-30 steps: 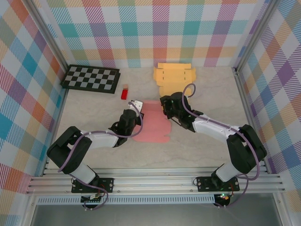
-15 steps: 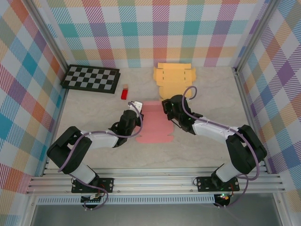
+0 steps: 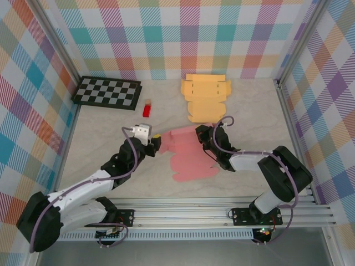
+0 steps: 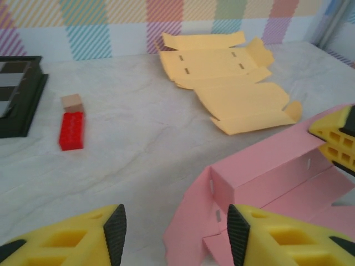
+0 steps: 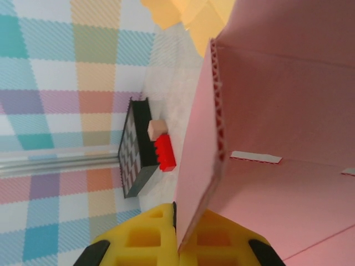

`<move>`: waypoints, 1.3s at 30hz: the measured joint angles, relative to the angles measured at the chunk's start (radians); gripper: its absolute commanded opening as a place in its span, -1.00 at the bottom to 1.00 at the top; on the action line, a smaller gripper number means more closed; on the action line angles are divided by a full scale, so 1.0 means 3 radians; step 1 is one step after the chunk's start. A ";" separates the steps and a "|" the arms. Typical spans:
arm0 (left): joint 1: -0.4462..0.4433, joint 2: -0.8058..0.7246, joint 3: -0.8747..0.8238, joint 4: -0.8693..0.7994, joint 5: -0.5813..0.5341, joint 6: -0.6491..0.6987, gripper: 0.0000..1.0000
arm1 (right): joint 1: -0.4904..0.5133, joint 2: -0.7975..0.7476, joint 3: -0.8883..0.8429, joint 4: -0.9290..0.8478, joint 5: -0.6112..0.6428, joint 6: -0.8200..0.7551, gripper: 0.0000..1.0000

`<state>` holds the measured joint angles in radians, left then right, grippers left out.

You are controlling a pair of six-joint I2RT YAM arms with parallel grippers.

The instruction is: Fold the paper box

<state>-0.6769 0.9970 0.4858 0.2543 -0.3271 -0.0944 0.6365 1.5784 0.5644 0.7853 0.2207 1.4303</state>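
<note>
Marbled table (image 3: 97,130), plaid walls (image 3: 183,33), left claw (image 4: 176,233) parted, empty, right claw (image 5: 177,224) pinching pink box (image 3: 188,159)

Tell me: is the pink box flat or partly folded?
Partly folded: one panel of the pink box stands up while the rest lies flat; the right gripper pinches an edge.

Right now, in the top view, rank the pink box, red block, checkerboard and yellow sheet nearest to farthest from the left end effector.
1. The pink box, just right of the left end effector.
2. The red block, behind it.
3. The checkerboard, back left, and the yellow sheet, back right: too close to call.
</note>
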 measured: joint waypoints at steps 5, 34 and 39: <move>0.0095 0.0029 0.0000 -0.0455 -0.0252 -0.0228 -0.06 | -0.0126 0.0327 -0.0061 0.0679 -0.0290 -0.0027 -1.00; 0.0654 0.1438 0.0184 0.0141 0.0821 -0.0118 0.00 | -0.0559 0.0491 -0.0051 0.1035 -0.1198 -0.0121 -1.00; 0.0612 0.1442 0.0178 0.0323 0.1235 0.0025 0.06 | -0.0618 0.0496 -0.0125 0.1069 -0.1228 -0.0108 -1.00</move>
<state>-0.4934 1.4296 0.5392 0.3511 0.0433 -0.0868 0.4511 1.7271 0.5270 1.1061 -0.1478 1.3979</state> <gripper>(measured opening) 0.521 0.061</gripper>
